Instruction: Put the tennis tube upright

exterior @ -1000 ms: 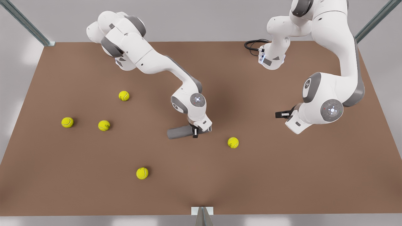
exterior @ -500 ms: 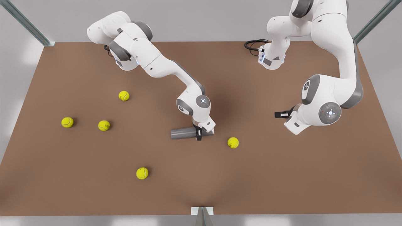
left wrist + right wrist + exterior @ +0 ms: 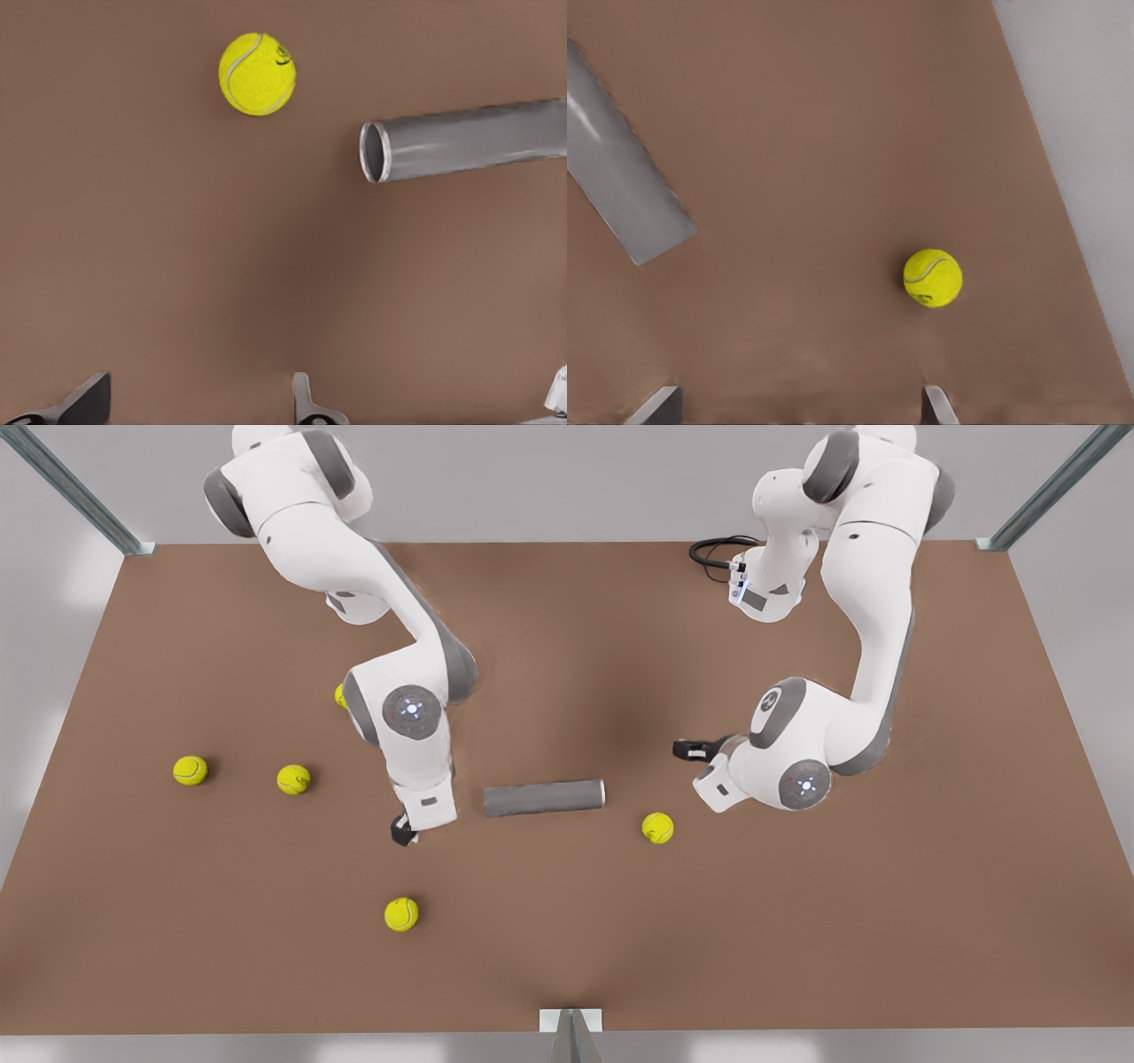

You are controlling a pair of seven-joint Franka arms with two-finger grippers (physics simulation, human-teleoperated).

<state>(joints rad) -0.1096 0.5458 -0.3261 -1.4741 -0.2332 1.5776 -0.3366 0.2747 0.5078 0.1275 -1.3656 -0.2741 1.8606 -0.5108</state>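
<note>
Tube (image 3: 544, 798) is lying flat on the table (image 3: 797, 921), near the middle, long axis running across the front view. Its lighter-rimmed end is pointing toward the front view's right. Nothing is touching it.

Left tool (image 3: 687, 748) is hanging on the arm at the front view's right, above the table and apart from the tube's rimmed end. In the left wrist view the left tool (image 3: 197, 403) is showing two fingertips spread wide with nothing between them. The tube (image 3: 469, 140) is presenting its open, rimmed mouth there, with a ball (image 3: 257, 73) lying near it.

Right tool (image 3: 403, 833) is sitting low on the arm at the front view's left, just off the tube's other end, not touching. In the right wrist view the right tool (image 3: 797, 403) is also showing parted fingertips, holding nothing. The tube (image 3: 616, 177) is showing its plain end there; whether that end is open or capped is hard to tell. A second ball (image 3: 932, 277) is lying beside the table edge.

In the front view the first ball (image 3: 657, 827) is lying just off the rimmed end, and the second ball (image 3: 401, 914) is lying nearer the front edge. Two more balls (image 3: 293, 779) (image 3: 190, 770) are lying well off toward the front view's left. A fifth ball (image 3: 339, 695) is peeking out from behind the right arm.
</note>
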